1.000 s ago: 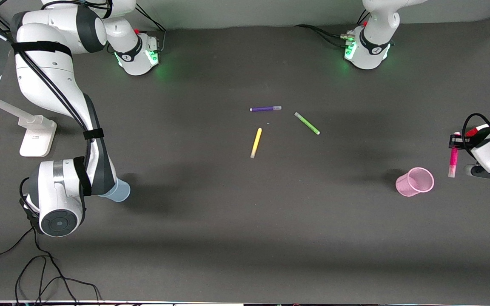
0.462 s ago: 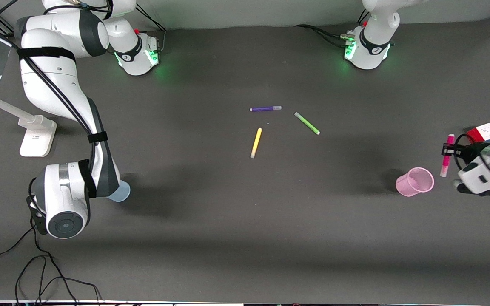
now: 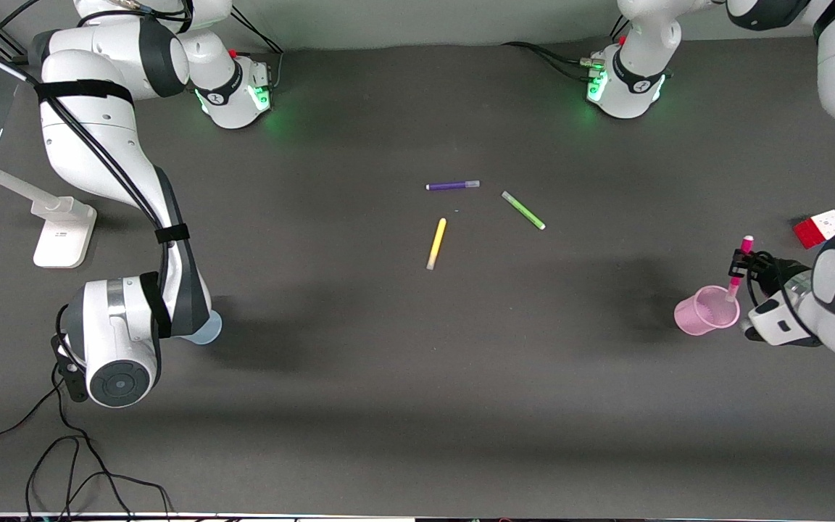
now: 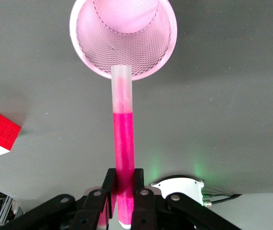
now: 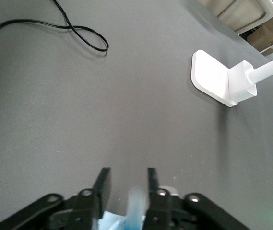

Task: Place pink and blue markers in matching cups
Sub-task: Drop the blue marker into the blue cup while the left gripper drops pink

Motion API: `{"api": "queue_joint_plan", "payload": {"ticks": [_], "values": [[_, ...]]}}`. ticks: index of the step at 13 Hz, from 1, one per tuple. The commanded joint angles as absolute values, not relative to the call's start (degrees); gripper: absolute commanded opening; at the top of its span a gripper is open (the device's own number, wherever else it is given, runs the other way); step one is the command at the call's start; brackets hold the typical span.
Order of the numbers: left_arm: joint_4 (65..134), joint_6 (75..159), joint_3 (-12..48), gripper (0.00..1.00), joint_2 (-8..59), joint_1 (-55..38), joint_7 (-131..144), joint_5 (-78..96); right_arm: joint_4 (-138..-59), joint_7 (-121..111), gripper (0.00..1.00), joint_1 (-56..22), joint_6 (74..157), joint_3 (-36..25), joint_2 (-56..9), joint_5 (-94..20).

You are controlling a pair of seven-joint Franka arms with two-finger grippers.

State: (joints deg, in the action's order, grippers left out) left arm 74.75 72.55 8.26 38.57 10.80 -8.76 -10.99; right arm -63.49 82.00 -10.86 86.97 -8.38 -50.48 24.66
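Left hand (image 4: pixel 123 184) clamped on pink marker (image 4: pixel 124 143), pale cap down over pink cup's (image 3: pixel 700 315) mouth, at desk's left-arm end. Right hand (image 5: pixel 125 184) over blue cup (image 3: pixel 204 330); fingers parted around blue marker (image 5: pixel 135 206).

A dark grey matte worktop (image 3: pixel 388 362) fills nearly the whole scene, lit from above so that broad soft shadows lie across it. Along its edge by the arm bases runs a pale wall (image 3: pixel 425 22), and green light glows on the worktop there. A white stand with a flat foot (image 3: pixel 62 232) sits at the right arm's end, and black cables (image 3: pixel 62 464) trail over the worktop nearer the front camera.
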Motion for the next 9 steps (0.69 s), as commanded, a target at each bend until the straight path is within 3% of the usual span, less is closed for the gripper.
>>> {"api": "queue_joint_plan", "payload": {"ticks": [1, 2, 7, 8, 9], "values": [[71.3, 71.0, 8.1, 0.0, 41.4, 9.8, -7.8, -12.0, -60.7, 83.8, 0.66, -10.9, 85.5, -8.0, -50.9, 25.7], [70.5, 71.3, 8.0, 0.0, 42.4, 9.3, -7.8, -12.0, -60.6, 83.6, 1.0, -10.9, 85.3, -8.0, -50.5, 25.6], [68.8, 74.1, 8.0, 0.0, 45.3, 8.7, -7.7, -13.9, -60.7, 79.6, 1.0, -10.7, 84.9, -8.0, -47.5, 22.7], [68.8, 74.7, 8.0, 0.04, 45.4, 8.7, -7.7, -14.0, -60.8, 79.2, 1.0, -10.6, 84.9, -8.1, -47.2, 21.7], [68.8, 75.3, 8.1, 0.2, 45.6, 8.7, -7.7, -14.3, -61.1, 78.4, 1.0, -10.6, 84.9, -8.0, -46.7, 21.3]]}}
